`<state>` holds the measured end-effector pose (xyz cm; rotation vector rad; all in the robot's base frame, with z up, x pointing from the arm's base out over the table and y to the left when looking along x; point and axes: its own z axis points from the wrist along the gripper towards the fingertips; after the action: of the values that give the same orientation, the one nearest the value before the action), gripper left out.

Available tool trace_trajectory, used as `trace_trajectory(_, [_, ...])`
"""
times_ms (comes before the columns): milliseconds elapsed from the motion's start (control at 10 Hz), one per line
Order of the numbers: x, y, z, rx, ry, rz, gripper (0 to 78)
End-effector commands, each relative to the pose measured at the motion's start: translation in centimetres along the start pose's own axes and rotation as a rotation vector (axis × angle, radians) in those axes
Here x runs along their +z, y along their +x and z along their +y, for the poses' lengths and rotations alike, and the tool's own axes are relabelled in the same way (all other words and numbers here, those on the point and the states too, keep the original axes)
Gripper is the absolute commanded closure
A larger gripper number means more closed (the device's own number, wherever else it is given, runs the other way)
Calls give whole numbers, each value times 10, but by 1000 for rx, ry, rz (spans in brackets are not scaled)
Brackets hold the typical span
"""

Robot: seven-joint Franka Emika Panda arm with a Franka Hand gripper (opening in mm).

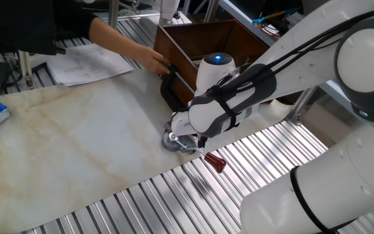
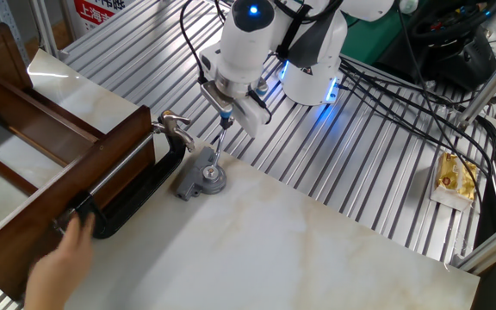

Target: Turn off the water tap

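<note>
In the other fixed view, a person's hand (image 2: 58, 271) sits at the lower left of the frame, at the foot of the black C-clamp (image 2: 136, 196) that grips the wall of the brown wooden box (image 2: 67, 185). Just right of the box's corner, left of centre, the water tap (image 2: 176, 127) shows as a small silver fitting with a short lever. The tool (image 2: 224, 119) hangs a little right of it, apart from it, and appears shut on nothing, above the thin rod (image 2: 216, 148) that runs down to a grey disc (image 2: 208, 180); its fingertips are too small to be sure. Judging from this, the lever is not yet touched, so the turning is all still to do. The bench (image 2: 317, 258) is pale marble-look board over ribbed metal slats; cables and a lit robot base fill the upper right.
</note>
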<state>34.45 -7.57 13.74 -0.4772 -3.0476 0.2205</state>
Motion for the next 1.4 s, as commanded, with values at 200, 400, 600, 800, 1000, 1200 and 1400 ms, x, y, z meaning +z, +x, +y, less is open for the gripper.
trace_trajectory(200, [-3,-5,2,-20,7,-4,776])
trace_trajectory(400, [-5,-7,3,-38,23,-11,776])
trace_trajectory(600, [-10,-15,8,-61,80,-35,776])
trace_trajectory(800, [-22,-26,17,-57,7,8,776])
trace_trajectory(1000, [-47,-30,35,-49,-62,33,776])
trace_trajectory(1200, [-86,-30,56,-50,-50,35,776])
trace_trajectory(1400, [-115,-33,64,-102,-67,29,776])
